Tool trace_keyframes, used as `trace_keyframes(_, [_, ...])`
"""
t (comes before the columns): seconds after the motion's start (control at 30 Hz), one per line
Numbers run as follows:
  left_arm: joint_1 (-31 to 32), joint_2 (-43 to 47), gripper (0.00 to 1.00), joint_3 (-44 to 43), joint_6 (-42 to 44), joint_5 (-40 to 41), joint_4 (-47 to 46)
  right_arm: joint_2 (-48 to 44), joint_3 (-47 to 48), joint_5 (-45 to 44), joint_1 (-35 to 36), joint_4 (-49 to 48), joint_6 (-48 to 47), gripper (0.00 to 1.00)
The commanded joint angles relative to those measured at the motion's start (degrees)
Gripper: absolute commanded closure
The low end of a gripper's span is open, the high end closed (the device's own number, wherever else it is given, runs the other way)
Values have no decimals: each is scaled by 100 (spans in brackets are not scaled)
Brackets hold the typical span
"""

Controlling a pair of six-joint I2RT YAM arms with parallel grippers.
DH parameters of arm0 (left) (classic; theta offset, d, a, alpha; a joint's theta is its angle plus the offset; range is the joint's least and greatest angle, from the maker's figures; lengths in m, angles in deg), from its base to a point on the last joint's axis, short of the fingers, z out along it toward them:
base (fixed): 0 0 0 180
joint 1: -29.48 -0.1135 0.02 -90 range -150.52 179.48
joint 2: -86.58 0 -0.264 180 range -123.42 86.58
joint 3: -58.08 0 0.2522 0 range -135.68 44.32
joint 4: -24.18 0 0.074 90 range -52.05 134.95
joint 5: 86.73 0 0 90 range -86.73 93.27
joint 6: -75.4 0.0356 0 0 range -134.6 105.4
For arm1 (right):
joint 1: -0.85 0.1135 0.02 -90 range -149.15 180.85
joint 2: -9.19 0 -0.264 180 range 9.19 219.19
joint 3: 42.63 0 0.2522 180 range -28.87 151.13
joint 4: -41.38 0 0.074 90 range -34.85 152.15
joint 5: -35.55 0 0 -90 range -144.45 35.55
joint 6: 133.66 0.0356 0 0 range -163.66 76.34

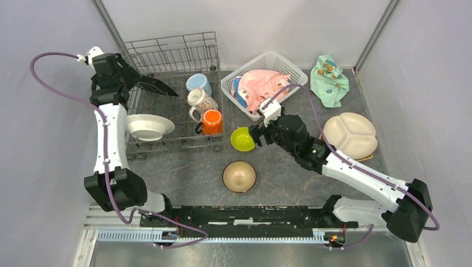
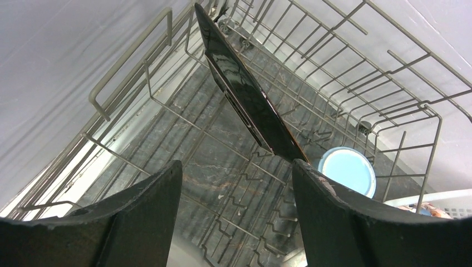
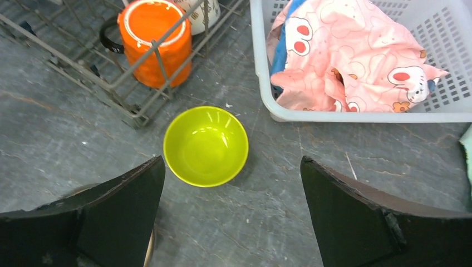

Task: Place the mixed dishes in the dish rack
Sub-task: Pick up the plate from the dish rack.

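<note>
1. The left gripper [image 2: 236, 167] is over the far left part of the dish rack [image 1: 172, 53]. Its fingers are spread open. The dark square plate [image 2: 245, 94] stands between them on its edge, and no finger presses it. I cannot tell whether its lower corner touches the right finger.
2. This plate is inside the rack, near the far left corner. Its long line runs across the rack, from the left wall toward the light-blue mug [image 2: 348, 169]. It leans a little and is not fully upright.
3. The right gripper [image 3: 232, 161] hangs directly above the lime-green bowl [image 3: 206, 146] with its fingers wide open and nothing in them. The bowl sits mouth up on the table [image 1: 195, 172], just beside the rack's near right corner. It is round, so it has no long axis.
4. In my judgement, the left arm should draw back along the plane of the plate, so that no finger knocks it. First it is good to check that the tines really catch the plate.
5. For the bowl, I would put one finger inside the rim and one outside. The side away from the rack wall and the orange mug [image 3: 151, 44] is better. The grip should be firm, because the glossy wall may slip.
6. The tan bowl [image 1: 239, 176] and the cream divided plate [image 1: 349, 134] are on the table, not yet loaded.
</note>
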Motion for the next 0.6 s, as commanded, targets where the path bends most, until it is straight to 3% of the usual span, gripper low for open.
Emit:
trace_keyframes(0.0, [-24, -97, 22, 90, 348, -176, -443, -233, -279, 236, -135, -26, -664, 2])
trace_keyframes(0.2, [-20, -68, 15, 485, -433, -170, -901, -255, -541, 833, -282, -159, -531, 2])
trace_keyframes(0.37, [-30, 90, 12, 485, -1088, 117, -780, -333, -353, 1623, -283, 100, 351, 2])
trace_keyframes(0.57, [-99, 7, 24, 20, -2223, 739, 154, -791, -481, 1842, -286, 431, 970, 2])
